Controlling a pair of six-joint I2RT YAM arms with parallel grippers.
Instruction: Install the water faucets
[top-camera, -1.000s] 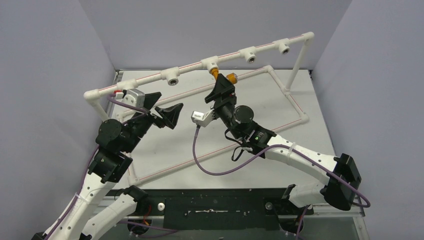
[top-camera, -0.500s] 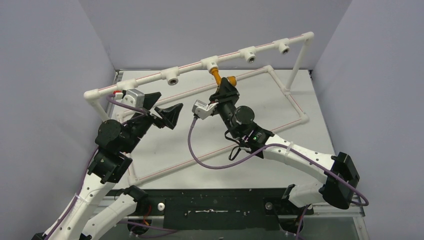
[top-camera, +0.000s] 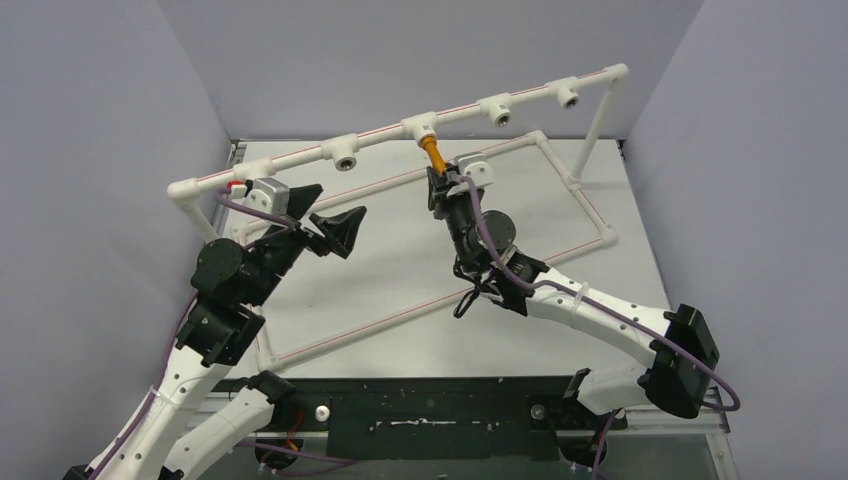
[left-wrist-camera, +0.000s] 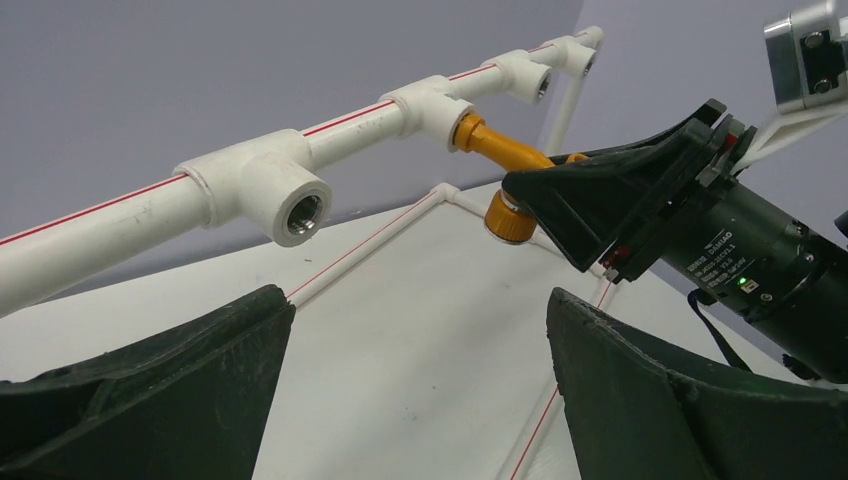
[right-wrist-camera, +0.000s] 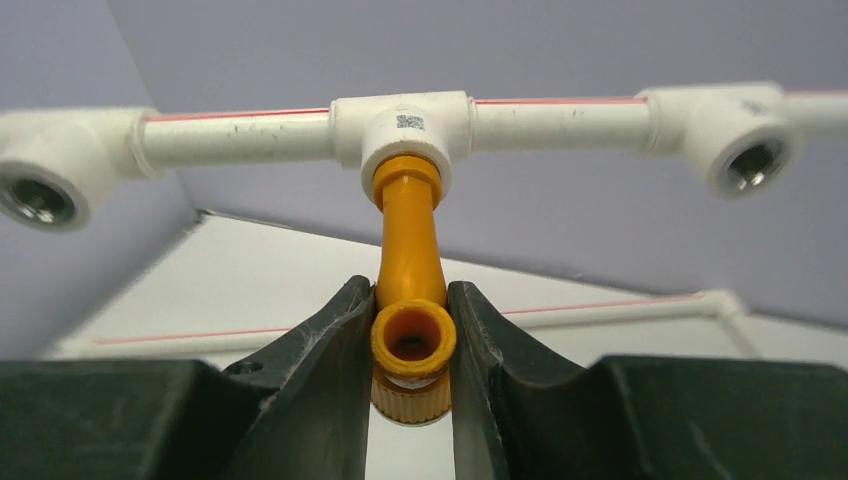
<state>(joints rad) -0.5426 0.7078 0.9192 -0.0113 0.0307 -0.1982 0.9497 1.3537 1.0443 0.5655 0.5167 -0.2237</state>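
Note:
The orange-brass water faucet (top-camera: 432, 153) hangs by its stem from the middle tee (top-camera: 420, 127) of the raised white pipe rail. My right gripper (top-camera: 443, 183) is shut on it. In the right wrist view both fingers press the sides of the faucet (right-wrist-camera: 408, 250) at its round open end, below the tee (right-wrist-camera: 405, 125), with a ribbed knob underneath. My left gripper (top-camera: 340, 228) stands wide open near the left tee (top-camera: 345, 155), holding nothing. Its wrist view shows the empty gap (left-wrist-camera: 420, 300), that socket (left-wrist-camera: 295, 205), and the faucet (left-wrist-camera: 500, 150) beside the right gripper's fingers (left-wrist-camera: 620, 195).
Two more open tee sockets (top-camera: 497, 108) (top-camera: 567, 94) sit along the rail to the right. A white upright post (top-camera: 595, 130) carries the rail's right end. A rectangular pipe frame (top-camera: 560, 170) lies on the table. Grey walls close in on the left, back and right.
My right gripper has closed on the faucet and its wrist has rolled round, turning the faucet's side branch out of the top view. The left arm has not moved.

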